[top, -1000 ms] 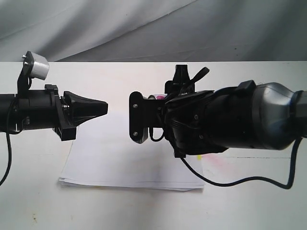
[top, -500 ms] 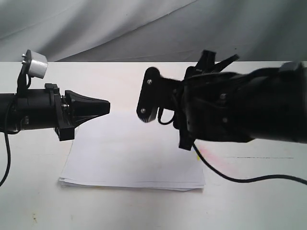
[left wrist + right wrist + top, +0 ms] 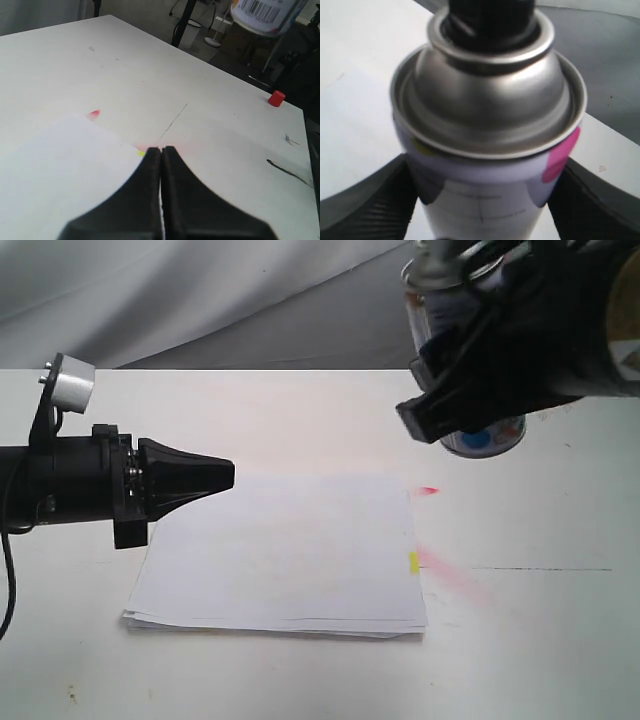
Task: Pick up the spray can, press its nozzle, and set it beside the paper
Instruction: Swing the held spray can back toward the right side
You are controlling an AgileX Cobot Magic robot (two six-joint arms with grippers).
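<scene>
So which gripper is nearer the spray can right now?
Right. The right gripper is shut on the spray can, holding it off the table; the left gripper, shut and empty, sits across the paper, well away.

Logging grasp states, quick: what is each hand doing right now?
Left hand: closed, empty.
Right hand: closed on the can, held in the air.

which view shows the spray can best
Right wrist view: the spray can fills the frame, silver dome clear. The exterior view shows it in the air but partly hidden; the left wrist view catches only its barcoded base at the edge.
</scene>
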